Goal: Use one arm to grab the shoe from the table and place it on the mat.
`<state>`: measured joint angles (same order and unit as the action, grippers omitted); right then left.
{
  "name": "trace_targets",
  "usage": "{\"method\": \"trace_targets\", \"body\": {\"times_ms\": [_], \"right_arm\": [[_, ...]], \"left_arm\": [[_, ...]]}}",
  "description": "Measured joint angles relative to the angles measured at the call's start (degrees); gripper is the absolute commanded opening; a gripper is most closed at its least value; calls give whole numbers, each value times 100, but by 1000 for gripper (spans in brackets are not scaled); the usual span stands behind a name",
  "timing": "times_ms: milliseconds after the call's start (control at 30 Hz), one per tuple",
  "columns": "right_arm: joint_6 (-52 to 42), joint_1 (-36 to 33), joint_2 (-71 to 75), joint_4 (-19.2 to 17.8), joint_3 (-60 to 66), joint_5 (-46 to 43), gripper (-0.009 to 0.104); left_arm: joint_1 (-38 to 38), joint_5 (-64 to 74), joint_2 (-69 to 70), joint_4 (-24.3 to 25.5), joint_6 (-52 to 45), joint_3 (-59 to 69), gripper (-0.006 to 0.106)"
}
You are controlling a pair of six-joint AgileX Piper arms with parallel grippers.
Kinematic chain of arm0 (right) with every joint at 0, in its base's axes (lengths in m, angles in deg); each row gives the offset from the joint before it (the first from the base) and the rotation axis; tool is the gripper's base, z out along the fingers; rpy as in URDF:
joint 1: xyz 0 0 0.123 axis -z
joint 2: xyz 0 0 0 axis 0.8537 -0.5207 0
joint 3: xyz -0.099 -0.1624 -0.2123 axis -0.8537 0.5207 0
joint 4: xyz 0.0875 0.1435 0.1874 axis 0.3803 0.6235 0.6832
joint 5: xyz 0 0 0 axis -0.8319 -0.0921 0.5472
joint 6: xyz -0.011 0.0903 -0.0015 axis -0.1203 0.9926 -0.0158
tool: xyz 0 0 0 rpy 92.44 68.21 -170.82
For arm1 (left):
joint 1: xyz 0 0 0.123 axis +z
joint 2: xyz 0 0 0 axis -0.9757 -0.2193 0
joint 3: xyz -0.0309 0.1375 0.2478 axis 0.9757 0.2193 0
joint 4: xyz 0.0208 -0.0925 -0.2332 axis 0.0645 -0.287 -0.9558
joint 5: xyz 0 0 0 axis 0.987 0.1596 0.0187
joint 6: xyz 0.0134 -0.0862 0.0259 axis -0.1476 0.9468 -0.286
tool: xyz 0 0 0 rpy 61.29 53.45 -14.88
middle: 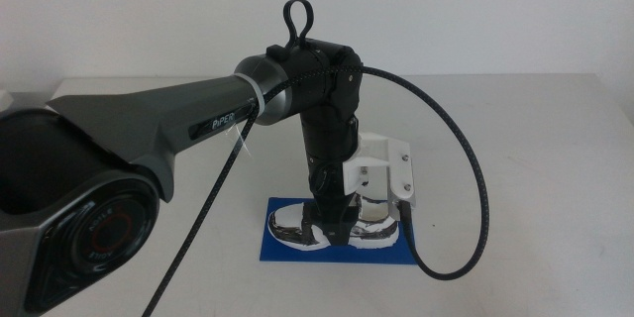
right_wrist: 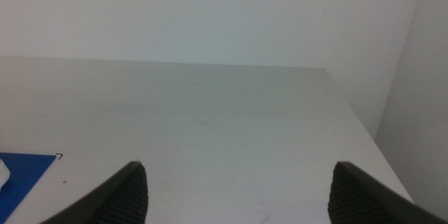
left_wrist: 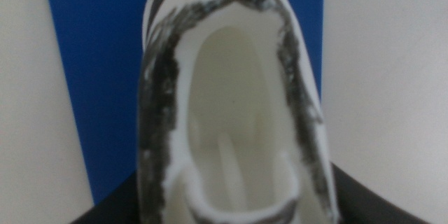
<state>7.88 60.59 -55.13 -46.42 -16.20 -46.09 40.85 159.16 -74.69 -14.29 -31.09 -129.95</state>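
Observation:
The white sneaker with black patches, the shoe [middle: 293, 226], lies on the deep blue mat [middle: 274, 249] near the table's front middle. The left arm [middle: 198, 119] reaches in from the left and points down. Its left gripper [middle: 334, 226] is opening around the shoe's middle, one jaw on each side. In the left wrist view the shoe [left_wrist: 231, 98] fills the picture, cream inside up, with the mat [left_wrist: 98, 63] under it and the dark jaws flanking it low down. The right gripper [right_wrist: 238, 182] is open and empty over bare table.
The white table [middle: 515, 139] surrounds the mat on all sides. The left arm's black cable [middle: 475, 178] loops out to the right of the mat. A corner of the mat [right_wrist: 21, 175] shows in the right wrist view.

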Motion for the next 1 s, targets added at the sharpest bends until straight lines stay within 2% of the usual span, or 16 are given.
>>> {"method": "trace_targets", "body": {"times_ms": [133, 533, 1000], "right_arm": [[0, 0, 0, 0, 0, 0, 66], [0, 0, 0, 0, 0, 0, 66], [0, 0, 0, 0, 0, 0, 66]], "left_arm": [[0, 0, 0, -4, 21, 0, 94], [0, 0, 56, -18, 201, -12, 94], [0, 30, 942, 164, 444, -12, 94]]}}
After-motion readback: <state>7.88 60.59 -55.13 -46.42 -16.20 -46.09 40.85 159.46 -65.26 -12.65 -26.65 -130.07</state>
